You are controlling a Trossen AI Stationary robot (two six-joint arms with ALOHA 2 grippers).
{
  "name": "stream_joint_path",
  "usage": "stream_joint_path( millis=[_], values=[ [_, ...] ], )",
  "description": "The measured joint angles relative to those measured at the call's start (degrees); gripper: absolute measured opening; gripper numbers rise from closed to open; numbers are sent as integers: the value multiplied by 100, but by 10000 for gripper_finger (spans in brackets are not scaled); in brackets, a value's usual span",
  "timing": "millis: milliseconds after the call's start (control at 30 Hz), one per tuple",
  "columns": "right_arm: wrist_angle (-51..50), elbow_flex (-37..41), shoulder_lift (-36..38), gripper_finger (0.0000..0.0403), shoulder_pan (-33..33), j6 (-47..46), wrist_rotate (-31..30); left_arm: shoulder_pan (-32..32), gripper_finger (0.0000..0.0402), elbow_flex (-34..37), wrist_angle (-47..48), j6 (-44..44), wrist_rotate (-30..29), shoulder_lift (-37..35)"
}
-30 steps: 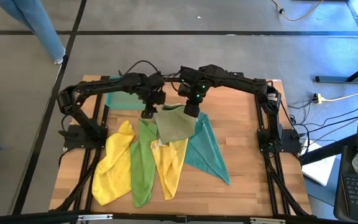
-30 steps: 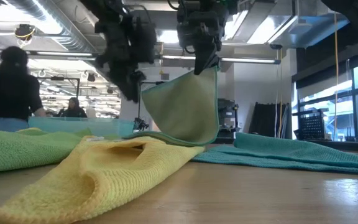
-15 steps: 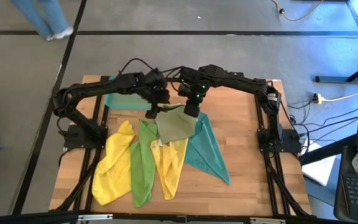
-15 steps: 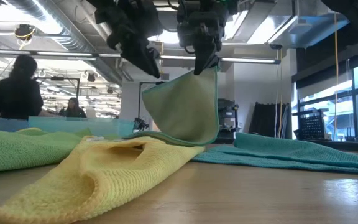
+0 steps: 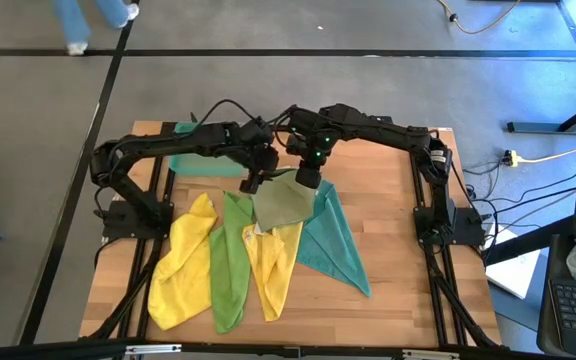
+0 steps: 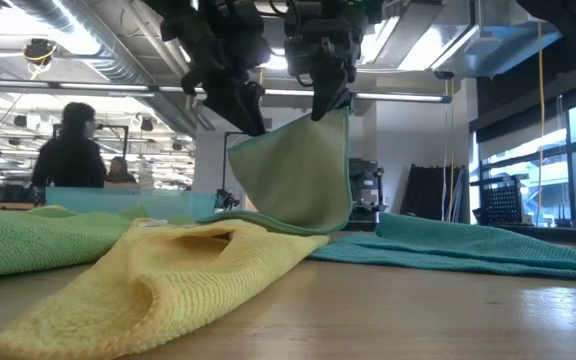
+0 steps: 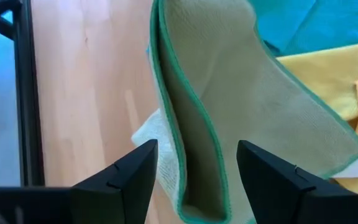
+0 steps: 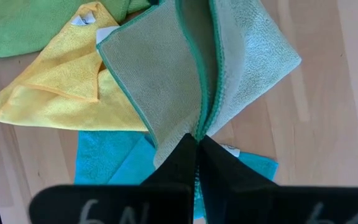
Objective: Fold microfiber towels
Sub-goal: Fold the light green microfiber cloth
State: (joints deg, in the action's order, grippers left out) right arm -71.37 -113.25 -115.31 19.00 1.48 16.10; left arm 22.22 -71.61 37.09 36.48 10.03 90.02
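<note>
- High view: the right gripper pinches a corner of the pale olive-green towel, lifting it over the wooden table; the left gripper hovers just beside the towel's raised edge.
- High view alone shows the full spread beside the olive towel: a yellow towel, a bright green towel, a second yellow towel and a teal towel. A translucent teal tray lies behind the olive towel, under the left arm.
- Low view: the olive towel hangs as a folded sheet from the right gripper, its lower part resting on the other towels. People show in the room behind.
- Left wrist view: its fingers stand spread on either side of the towel's doubled green-trimmed edge, not touching it.
- Right wrist view: its fingers are pressed together on the towel's gathered layers.
</note>
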Motion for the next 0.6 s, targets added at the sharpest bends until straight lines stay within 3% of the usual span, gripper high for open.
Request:
stream_joint_path(
  millis=[333, 600],
  values=[
    [40, 0, 0, 12, 0, -5, 0, -143, 215, 262, -88, -300, 122, 0],
    [39, 0, 0, 12, 0, -14, 1, -219, 215, 691, -30, -301, -905, 0]
  ],
)
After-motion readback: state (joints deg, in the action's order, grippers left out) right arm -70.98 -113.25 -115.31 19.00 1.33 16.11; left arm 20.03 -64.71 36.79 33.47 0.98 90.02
